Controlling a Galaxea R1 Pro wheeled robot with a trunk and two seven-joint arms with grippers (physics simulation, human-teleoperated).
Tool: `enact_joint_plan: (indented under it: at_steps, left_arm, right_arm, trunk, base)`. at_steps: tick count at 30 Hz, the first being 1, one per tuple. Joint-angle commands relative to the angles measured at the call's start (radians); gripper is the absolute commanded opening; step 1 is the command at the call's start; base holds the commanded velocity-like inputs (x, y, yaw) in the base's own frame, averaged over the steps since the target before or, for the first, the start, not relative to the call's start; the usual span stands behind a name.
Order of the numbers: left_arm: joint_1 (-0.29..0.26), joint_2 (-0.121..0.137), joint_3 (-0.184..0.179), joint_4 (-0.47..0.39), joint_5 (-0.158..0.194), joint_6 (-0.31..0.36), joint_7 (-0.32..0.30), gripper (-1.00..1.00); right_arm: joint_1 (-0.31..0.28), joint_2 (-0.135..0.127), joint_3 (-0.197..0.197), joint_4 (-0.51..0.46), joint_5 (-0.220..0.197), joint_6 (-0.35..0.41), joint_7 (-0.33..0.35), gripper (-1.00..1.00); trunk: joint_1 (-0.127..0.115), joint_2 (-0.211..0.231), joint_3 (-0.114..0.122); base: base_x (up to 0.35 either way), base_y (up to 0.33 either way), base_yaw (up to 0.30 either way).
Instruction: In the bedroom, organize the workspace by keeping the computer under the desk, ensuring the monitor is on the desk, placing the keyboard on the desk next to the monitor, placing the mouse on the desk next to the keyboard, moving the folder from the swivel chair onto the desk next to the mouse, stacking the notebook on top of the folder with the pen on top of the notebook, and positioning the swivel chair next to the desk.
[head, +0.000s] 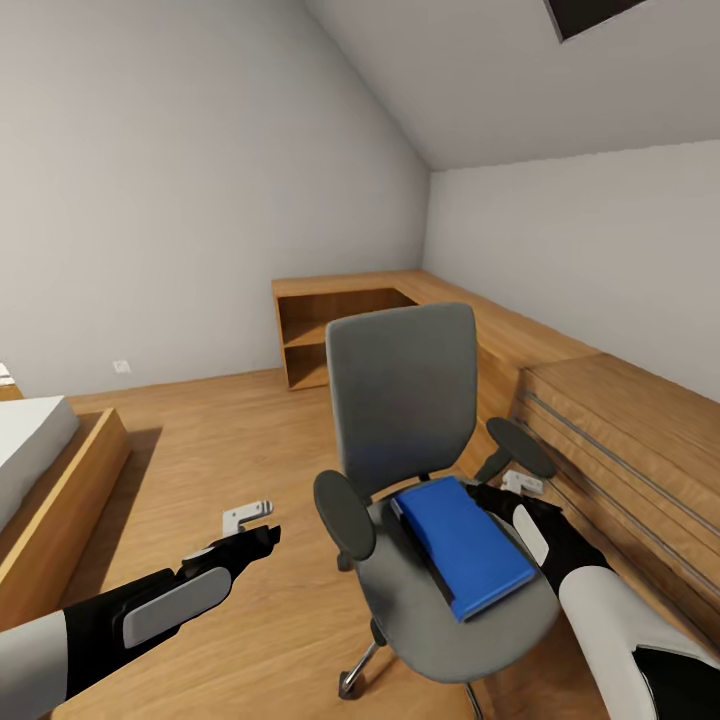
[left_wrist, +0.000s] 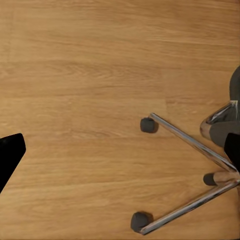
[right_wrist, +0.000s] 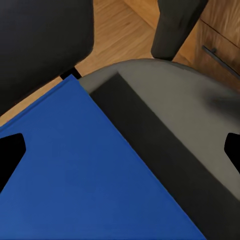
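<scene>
Your left gripper (head: 248, 522) hangs spread wide over bare light-wood plank floor (head: 250, 440), sloped grey walls (head: 150, 180) beyond. To its right, the grey padded swivel chair (head: 405, 400) carries the flat bright blue folder (head: 465, 545); your right gripper (head: 520, 490) hovers just above it, fingers wide apart.

**No legible text in any view**

Nothing here can be read: no words, labels, brand marks, numbers or signs. The cover of the folder (head: 465, 545), lying on the seat of the swivel chair (head: 405, 400), is plain blue with no title or sticker, and the right wrist view shows the same unmarked cover (right_wrist: 75, 170). The chair's grey backrest and dark armrests carry no logo. A small white wall plate (head: 121, 366), on the wall well to the left of the chair, is too small to show any marking.
</scene>
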Motion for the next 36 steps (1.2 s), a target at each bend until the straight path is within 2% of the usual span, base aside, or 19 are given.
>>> enact_joint_plan:
  at_steps: [1, 34, 36]
  left_arm:
    - [-0.002, 0.001, -0.003, -0.001, 0.005, -0.003, 0.004, 1.0]
    - [-0.002, -0.002, -0.005, -0.001, 0.007, -0.002, 0.004, 1.0]
    - [-0.002, -0.003, -0.005, -0.001, 0.007, -0.002, 0.004, 1.0]
  right_arm:
    - [0.0, 0.0, -0.004, -0.001, -0.004, 0.004, 0.003, 1.0]
    - [0.0, 0.001, -0.001, 0.057, -0.006, 0.007, 0.0, 1.0]
    - [0.0, 0.001, -0.002, 0.058, -0.006, 0.007, 0.0, 1.0]
  trunk:
    - [0.004, -0.008, -0.004]
    - [0.13, -0.239, -0.108]
    - [0.13, -0.239, -0.108]
  base:
    - [0.0, 0.0, 0.0]
    - [0.0, 0.0, 0.0]
    - [0.0, 0.0, 0.0]
